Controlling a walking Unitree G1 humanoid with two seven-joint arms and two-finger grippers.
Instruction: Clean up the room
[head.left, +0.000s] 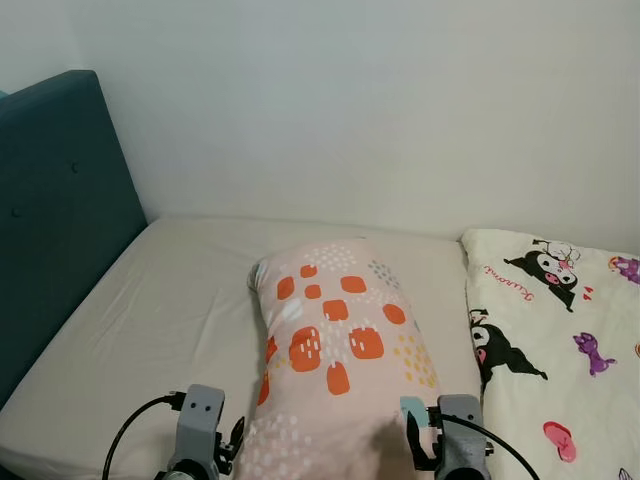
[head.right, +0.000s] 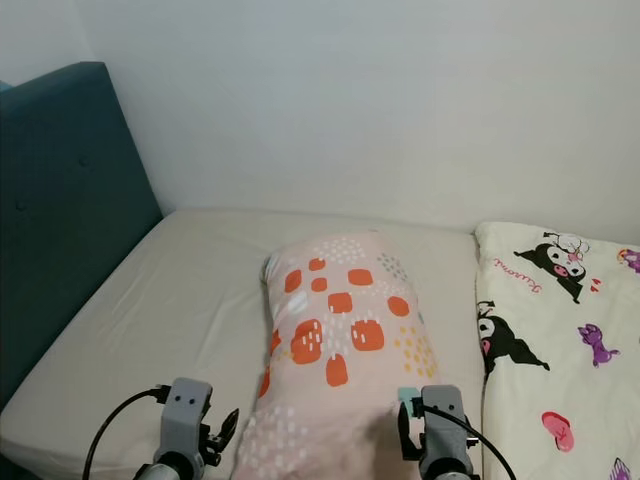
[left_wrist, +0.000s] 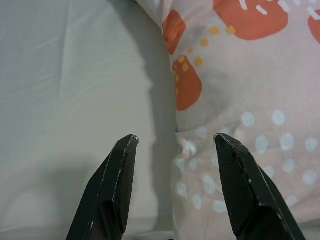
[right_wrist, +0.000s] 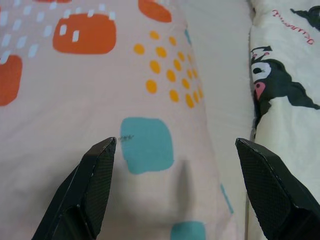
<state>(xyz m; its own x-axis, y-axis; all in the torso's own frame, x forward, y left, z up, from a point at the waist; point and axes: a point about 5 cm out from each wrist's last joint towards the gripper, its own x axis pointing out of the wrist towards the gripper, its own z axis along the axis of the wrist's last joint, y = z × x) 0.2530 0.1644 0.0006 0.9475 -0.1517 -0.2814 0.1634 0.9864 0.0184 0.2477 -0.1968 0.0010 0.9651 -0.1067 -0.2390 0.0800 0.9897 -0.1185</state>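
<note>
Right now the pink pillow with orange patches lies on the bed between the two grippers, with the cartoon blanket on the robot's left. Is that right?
Not quite: the cartoon blanket is on the robot's right, as the left eye view shows. The pink pillow does lie on the bed between the left gripper and the right gripper.

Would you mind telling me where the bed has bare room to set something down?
The widest bare sheet lies between the teal headboard and the pink pillow, and continues along the wall behind the pillow. The strip between pillow and cartoon blanket is narrow. Both the left gripper and the right gripper crowd the pillow's near end.
</note>
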